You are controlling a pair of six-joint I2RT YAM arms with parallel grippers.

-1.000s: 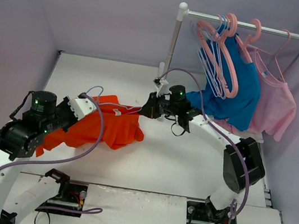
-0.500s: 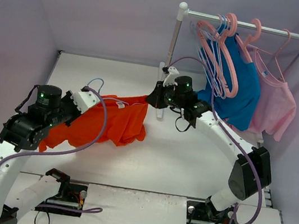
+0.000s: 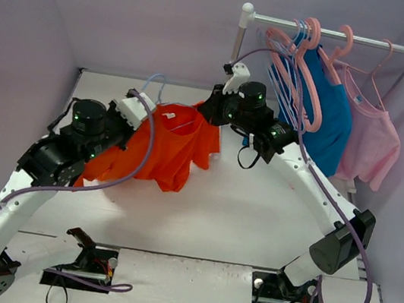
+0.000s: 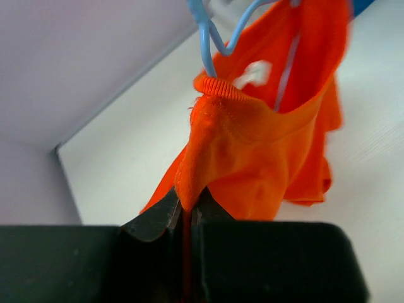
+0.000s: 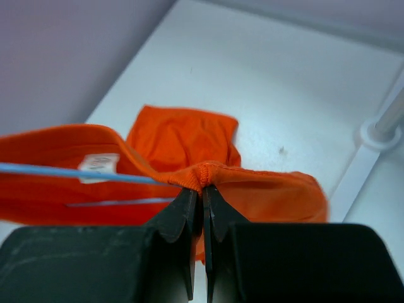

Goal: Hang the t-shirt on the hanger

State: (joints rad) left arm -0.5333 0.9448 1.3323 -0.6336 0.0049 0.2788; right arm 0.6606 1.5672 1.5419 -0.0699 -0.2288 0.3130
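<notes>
- Our landmark is the clothes rack at the far right of the table. It's the only thing here holding stuff: thick pink hangers, a blue shirt and a pale pink top all hang off its rail.
- The t-shirt is up in the air just off the rack's left post, strung between the two arms by its neckline. The body and sleeves droop toward the table. We can't tell whether the hem touches it.
- The left gripper is clamped tight on the neck rib at the end farther from the rack, with orange cloth bunched between its fingers.
- The right gripper is pinched closed on the collar at the end nearest the rack, right beside the post.
- The hanger is inside the shirt. Its hook pokes up out of the neck opening on the side away from the rack, and its thin blue wire runs across inside the collar.
- The white label shows inside the neck, just under that wire in the right wrist view.
</notes>
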